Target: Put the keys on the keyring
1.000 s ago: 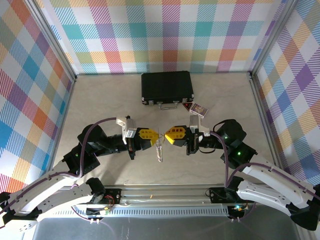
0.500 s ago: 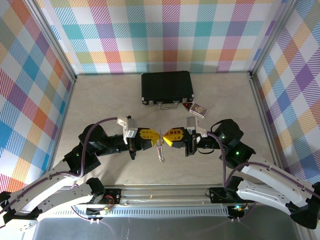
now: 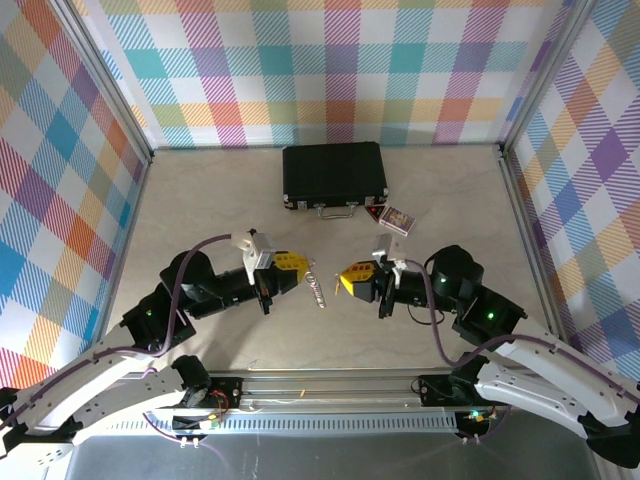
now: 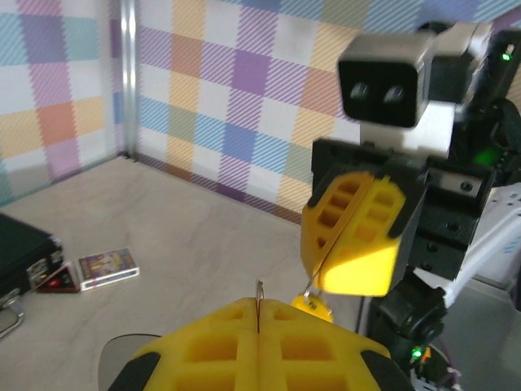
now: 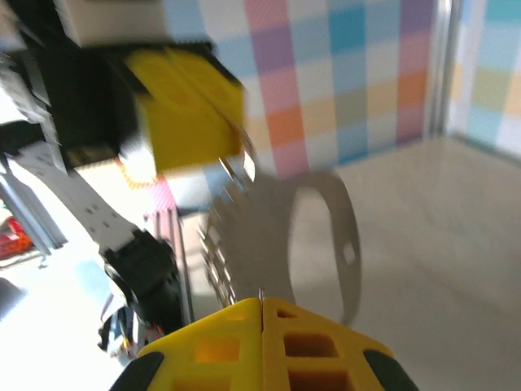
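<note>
My left gripper point(image 3: 303, 266) is shut on the keyring point(image 3: 317, 288), a flat silvery metal tag with a cut-out that hangs from its tips above the table. In the left wrist view a thin edge of the keyring point(image 4: 260, 290) pokes out between the closed yellow fingers point(image 4: 259, 306). My right gripper point(image 3: 345, 276) faces it a short gap away and is shut on the key. The key's yellow head point(image 4: 312, 306) dangles under that gripper point(image 4: 358, 244) from a thin silver ring. In the right wrist view the keyring point(image 5: 232, 228) is blurred beyond my closed right gripper point(image 5: 262, 303).
A black case point(image 3: 334, 175) lies at the back of the table, with a small picture-card box point(image 3: 397, 219) and a red item point(image 3: 375, 212) to its right. Plaid walls with metal posts close in the table on three sides.
The two grippers came nearly tip to tip half a second ago and have since drawn apart. The right one backed off to the right. The keyring still hangs from the left.
</note>
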`<state>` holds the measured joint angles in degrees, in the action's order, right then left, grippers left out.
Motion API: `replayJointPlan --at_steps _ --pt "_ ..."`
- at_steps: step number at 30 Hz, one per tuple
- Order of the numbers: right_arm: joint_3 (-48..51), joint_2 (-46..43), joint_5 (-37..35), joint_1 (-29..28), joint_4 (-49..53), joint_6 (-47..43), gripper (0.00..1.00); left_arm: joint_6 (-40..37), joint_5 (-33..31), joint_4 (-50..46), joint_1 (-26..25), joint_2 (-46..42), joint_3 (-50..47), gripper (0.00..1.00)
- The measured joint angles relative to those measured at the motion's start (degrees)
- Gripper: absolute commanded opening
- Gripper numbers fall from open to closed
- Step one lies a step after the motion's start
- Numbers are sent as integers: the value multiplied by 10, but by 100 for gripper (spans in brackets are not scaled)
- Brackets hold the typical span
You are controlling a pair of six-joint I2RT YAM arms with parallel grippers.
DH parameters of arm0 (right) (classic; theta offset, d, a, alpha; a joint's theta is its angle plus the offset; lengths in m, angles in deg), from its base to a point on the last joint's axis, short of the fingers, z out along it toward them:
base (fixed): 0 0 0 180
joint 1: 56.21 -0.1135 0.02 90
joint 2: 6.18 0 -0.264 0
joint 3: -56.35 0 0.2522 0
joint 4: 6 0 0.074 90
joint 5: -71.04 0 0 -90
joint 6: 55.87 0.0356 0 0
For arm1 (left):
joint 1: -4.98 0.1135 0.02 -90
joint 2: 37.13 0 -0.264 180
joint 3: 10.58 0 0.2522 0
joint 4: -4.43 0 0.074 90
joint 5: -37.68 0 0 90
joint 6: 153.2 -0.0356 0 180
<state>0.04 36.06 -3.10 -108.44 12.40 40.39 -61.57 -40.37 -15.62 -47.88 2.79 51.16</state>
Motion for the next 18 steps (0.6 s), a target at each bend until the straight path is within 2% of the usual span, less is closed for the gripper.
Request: replayJointPlan --at_steps 8,18 --pt "97 19 -106 0 119 76 0 -1 -64 -51 0 -53 -29 0" --pt "162 125 -192 0 112 188 0 -8 -83 -72 0 -73 -56 0"
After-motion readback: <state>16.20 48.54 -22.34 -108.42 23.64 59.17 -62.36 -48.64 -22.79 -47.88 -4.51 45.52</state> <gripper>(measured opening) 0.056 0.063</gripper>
